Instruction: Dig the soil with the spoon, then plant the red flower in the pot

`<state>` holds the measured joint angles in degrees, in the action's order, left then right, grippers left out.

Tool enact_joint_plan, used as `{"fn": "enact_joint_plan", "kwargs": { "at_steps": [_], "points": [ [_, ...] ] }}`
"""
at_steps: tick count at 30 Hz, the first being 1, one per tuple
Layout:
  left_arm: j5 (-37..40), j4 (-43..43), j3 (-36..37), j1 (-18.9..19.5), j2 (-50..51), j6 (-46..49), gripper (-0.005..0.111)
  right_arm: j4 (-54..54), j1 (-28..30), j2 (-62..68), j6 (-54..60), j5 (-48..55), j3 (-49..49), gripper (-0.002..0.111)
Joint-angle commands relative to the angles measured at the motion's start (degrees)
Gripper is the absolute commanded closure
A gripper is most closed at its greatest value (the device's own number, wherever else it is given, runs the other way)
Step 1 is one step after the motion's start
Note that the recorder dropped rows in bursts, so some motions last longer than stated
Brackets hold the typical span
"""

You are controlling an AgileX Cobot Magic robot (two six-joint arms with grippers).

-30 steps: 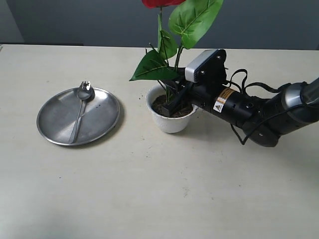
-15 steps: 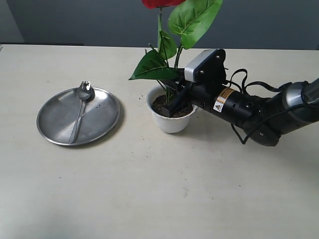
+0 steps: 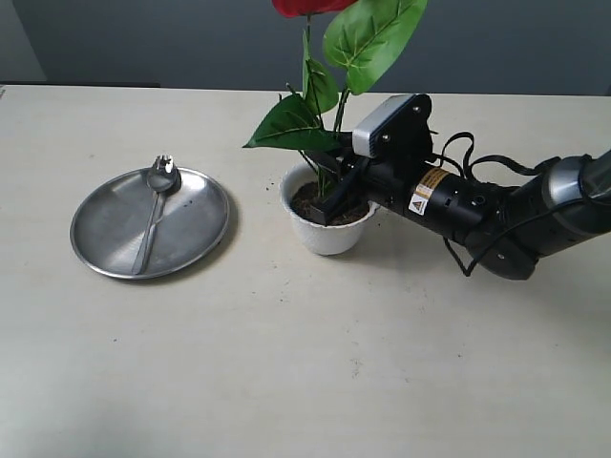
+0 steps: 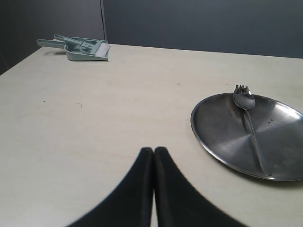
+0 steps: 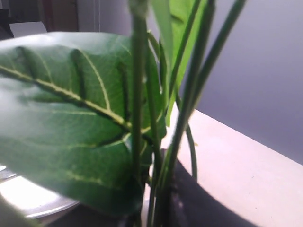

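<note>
Flower stems clamped at the pot by the right claw; left claw closed and empty.

Right gripper (image 3: 332,202) reaches in from the right side of the table (image 3: 286,363), its dark fingers down inside the mouth of the pot (image 3: 325,237), narrowed on the lower stems of the red flower (image 3: 323,88) just above the soil (image 3: 307,198). The flower stands upright in the pot, leaves spread above the rim, bloom cut off by the top edge of the exterior view. The right wrist view is filled with stems and one broad leaf. Spoon (image 3: 153,215) lies on the steel plate (image 3: 110,229), well to the left of the pot, bowl towards the far side, with short tines at its tip. Left gripper (image 4: 154,163) has its two fingers pressed together, holding nothing, above bare table near the plate. A green dustpan (image 4: 85,48) sits at the far corner.
</note>
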<state>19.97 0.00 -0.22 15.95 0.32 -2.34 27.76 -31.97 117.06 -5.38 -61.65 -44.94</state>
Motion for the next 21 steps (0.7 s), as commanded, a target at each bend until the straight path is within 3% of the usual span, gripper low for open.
{"fn": "enact_joint_plan", "kwargs": {
  "at_steps": [1, 21],
  "points": [
    [-0.7, 0.0, 0.2, -0.1, -0.3, -0.1, 0.106, 2.4, 0.0, 2.1, -0.8, 10.8, 1.3, 0.109],
    [-0.7, 0.0, 0.2, -0.1, -0.3, -0.1, 0.106, 4.2, 0.0, 2.1, -0.9, 11.4, 1.3, 0.109]
  ]
}}
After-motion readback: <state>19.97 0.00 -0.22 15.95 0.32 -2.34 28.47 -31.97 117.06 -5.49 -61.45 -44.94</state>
